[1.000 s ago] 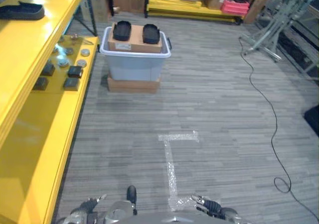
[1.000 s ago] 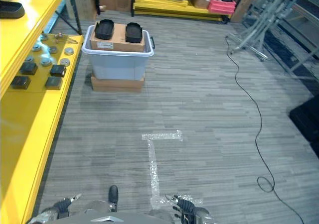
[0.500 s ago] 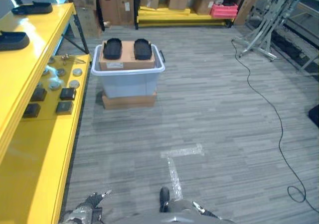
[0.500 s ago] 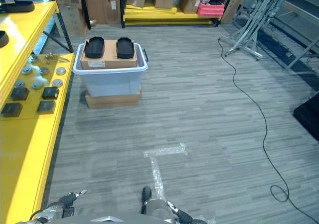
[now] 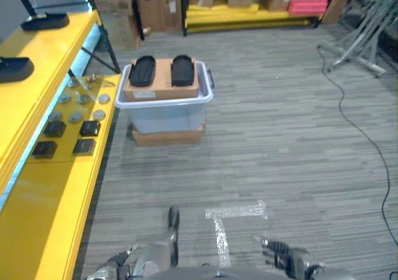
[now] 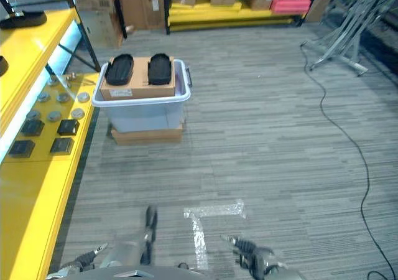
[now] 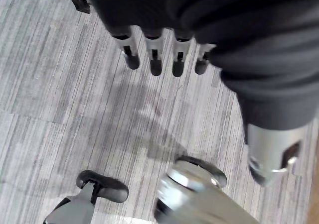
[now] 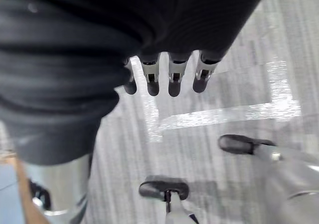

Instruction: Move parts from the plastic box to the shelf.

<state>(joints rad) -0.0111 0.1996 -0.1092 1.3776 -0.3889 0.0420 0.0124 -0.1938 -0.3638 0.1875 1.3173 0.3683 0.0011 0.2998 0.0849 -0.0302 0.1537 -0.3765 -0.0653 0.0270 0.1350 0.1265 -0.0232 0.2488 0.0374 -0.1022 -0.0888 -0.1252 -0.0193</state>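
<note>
The plastic box [image 5: 168,102] is sitting out on the grey floor [image 5: 280,143], propped on a flat cardboard base [image 5: 168,135] and parked just beside the yellow shelf [image 5: 43,186]. Inside it a cardboard box [image 5: 163,84] is riding at rim level, and two black oval parts [image 5: 142,71] [image 5: 183,69] are lying side by side on top of that. Over on the shelf's lower level, round silver parts [image 5: 78,106] and small black square parts [image 5: 68,138] are lying in rows, and two more black parts [image 5: 13,68] [image 5: 45,21] are resting on the upper level.

Both hands are hanging low, well apart from the box. The left hand [image 7: 164,55] is dangling over bare floor with its fingers straight and relaxed, holding nothing. The right hand [image 8: 169,74] is doing the same, fingers loose and empty, hovering over an L-shaped tape mark [image 5: 233,221] on the floor. More yellow racking with cartons [image 5: 249,0] is standing at the far end.
</note>
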